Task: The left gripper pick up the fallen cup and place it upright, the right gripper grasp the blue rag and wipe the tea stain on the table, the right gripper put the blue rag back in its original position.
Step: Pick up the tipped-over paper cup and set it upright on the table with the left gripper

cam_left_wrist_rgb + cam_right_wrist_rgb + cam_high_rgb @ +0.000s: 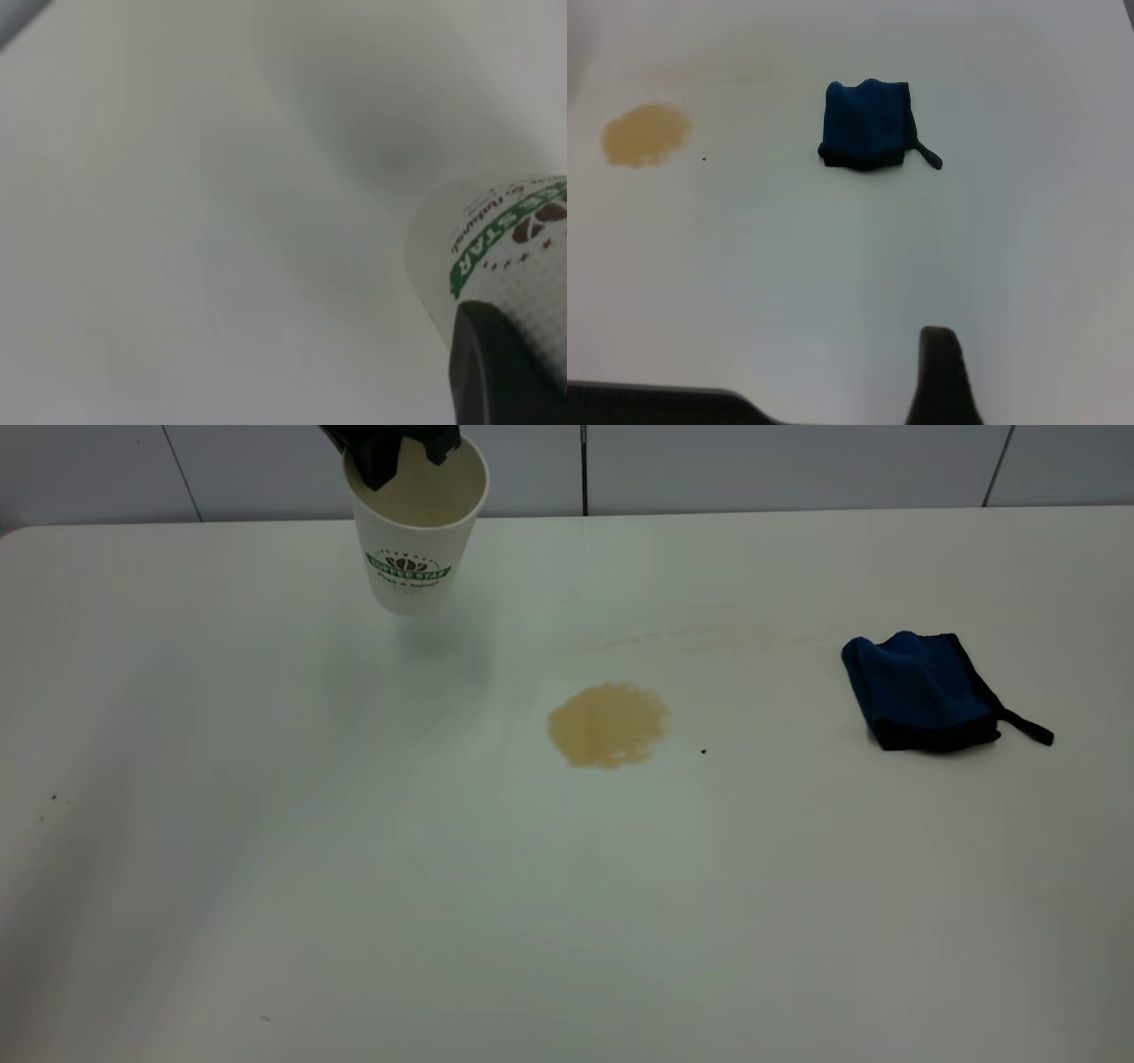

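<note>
The left gripper [409, 452] is clenching the rim of the cup [412, 558], which is hanging upright, mouth upward, above the table's [354, 868] far left; the tea stain [608, 724] is lying centre; the blue rag [921, 689] is sitting right, strap pointing rightward; the right gripper's [943, 381] jaws are open.

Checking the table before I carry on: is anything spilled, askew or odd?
Yes. A tan stain sits mid-table, unwiped, with a faint smear beyond it and a dark speck beside it. The rag lies crumpled at the right. The left tool holds the cup upright by its rim.
</note>
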